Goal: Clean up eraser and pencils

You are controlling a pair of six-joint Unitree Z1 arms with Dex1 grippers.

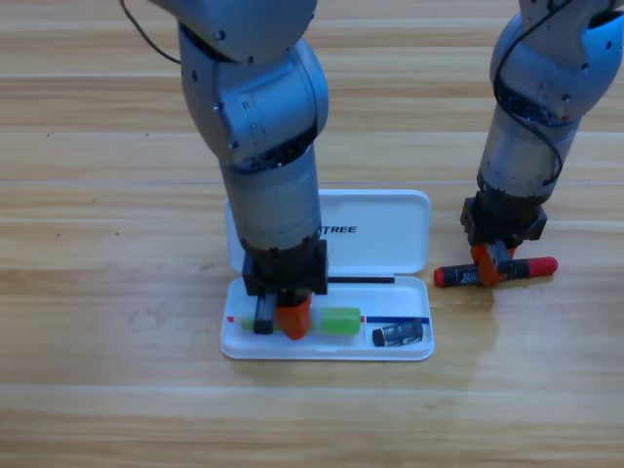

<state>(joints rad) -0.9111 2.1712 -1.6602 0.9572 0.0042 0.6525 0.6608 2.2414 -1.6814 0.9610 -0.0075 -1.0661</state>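
Left gripper (278, 317) clamps the green pencil (331, 321) in the white case (390, 234); right gripper (493, 265) pinches the black pencil (531, 266); a careless lift might nudge the eraser (399, 334).

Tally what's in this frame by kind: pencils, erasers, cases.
Pencils: 2, green pencil in the case, black pencil on the table
Erasers: 1, eraser in the case
Cases: 1, case, open
Total: 4
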